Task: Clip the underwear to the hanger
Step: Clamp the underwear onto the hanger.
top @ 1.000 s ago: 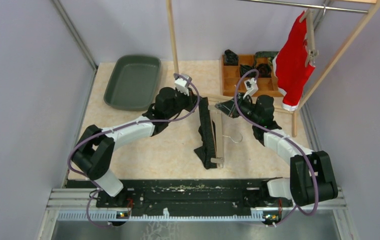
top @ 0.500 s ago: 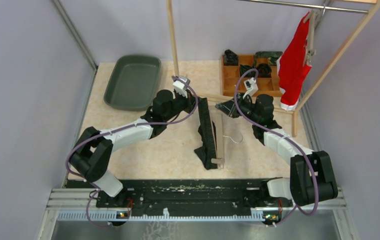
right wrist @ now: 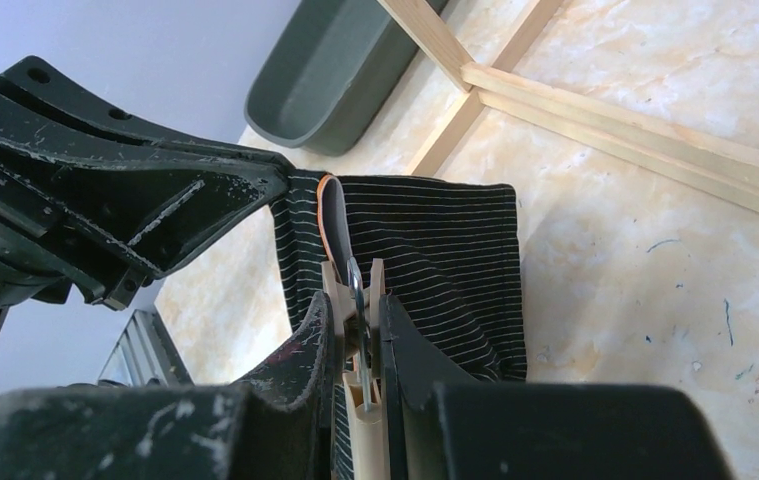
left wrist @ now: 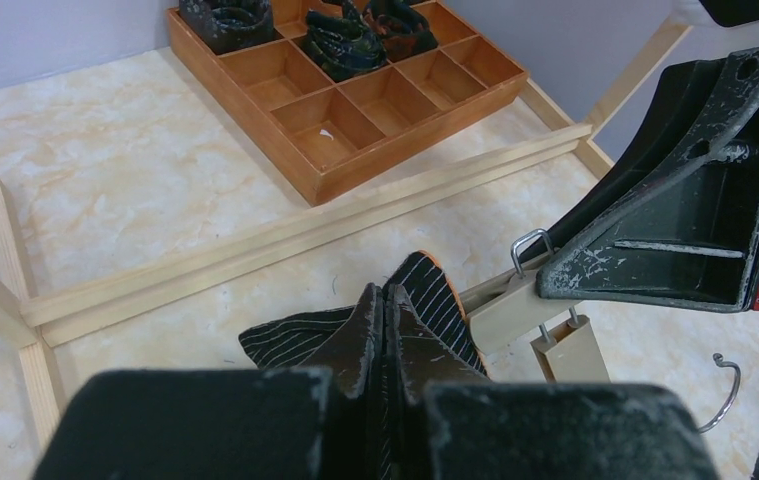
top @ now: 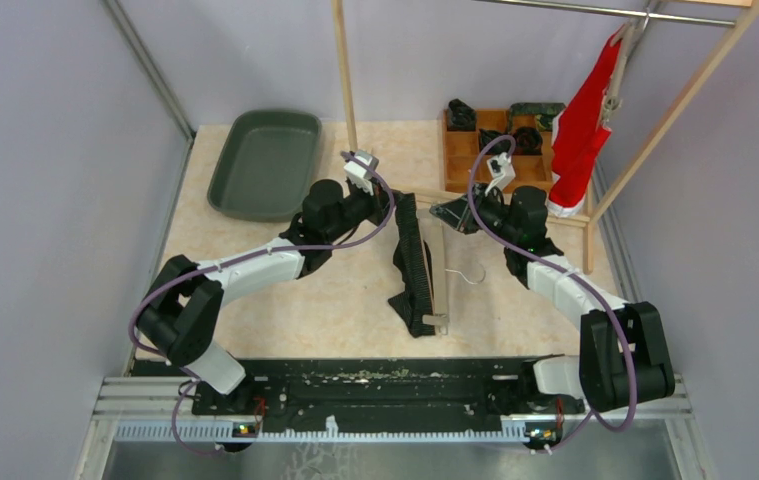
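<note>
The black striped underwear (top: 413,268) is held up in a long strip above mid-table beside the beige hanger (top: 438,272), whose wire hook (top: 470,276) points right. My left gripper (top: 391,206) is shut on the underwear's far end, and the striped cloth (left wrist: 437,292) pokes out past its fingertips (left wrist: 387,318). My right gripper (top: 452,216) is shut on the hanger's far clip (right wrist: 358,300), squeezing its two beige leaves around the metal spring. The underwear's orange-edged waistband (right wrist: 327,215) sits at the mouth of that clip. The two grippers' tips nearly touch.
A dark green tray (top: 265,165) sits at the back left. A wooden divided box (top: 483,150) with dark rolled items stands at the back right. A wooden rack's post (top: 345,75) and floor bars (left wrist: 285,245) run behind the grippers. A red garment (top: 577,125) hangs from its rail.
The red garment on the rail has swung and turned edge-on. My left wrist has shifted slightly toward the back left. The right arm holds still.
</note>
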### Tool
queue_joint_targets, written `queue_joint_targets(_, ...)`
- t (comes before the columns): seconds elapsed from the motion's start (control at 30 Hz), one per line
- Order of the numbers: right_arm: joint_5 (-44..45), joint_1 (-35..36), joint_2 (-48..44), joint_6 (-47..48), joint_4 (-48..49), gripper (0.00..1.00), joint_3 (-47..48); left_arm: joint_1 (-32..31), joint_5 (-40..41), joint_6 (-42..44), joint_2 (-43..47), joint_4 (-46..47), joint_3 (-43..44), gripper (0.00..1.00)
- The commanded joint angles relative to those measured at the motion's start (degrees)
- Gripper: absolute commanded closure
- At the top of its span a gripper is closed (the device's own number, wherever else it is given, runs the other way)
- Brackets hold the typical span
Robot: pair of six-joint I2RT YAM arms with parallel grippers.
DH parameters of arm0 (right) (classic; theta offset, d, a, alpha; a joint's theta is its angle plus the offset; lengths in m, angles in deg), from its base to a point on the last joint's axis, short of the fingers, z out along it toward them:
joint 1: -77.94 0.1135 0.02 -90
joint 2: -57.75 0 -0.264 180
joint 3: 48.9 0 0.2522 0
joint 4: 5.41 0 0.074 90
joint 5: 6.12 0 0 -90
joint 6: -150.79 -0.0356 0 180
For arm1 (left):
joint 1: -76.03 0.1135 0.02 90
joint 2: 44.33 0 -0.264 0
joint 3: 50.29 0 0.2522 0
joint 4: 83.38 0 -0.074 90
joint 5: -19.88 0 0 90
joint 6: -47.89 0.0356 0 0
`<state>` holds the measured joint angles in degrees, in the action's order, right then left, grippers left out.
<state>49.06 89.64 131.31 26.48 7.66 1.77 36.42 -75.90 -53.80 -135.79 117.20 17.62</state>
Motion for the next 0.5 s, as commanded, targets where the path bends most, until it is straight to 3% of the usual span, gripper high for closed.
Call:
queue_joint_targets(0.0,-2.4,-0.2,-0.3,1.0,2.2,1.00,3.2,0.2,-0.9,0.6,2.2,3.7,-0.3,1.00)
queue_joint_targets(0.47,-5.8,-0.2,0.9,-0.2,5.0,1.00,3.2,0.2,-1.6,0.4,1.5,4.4,0.5,1.00)
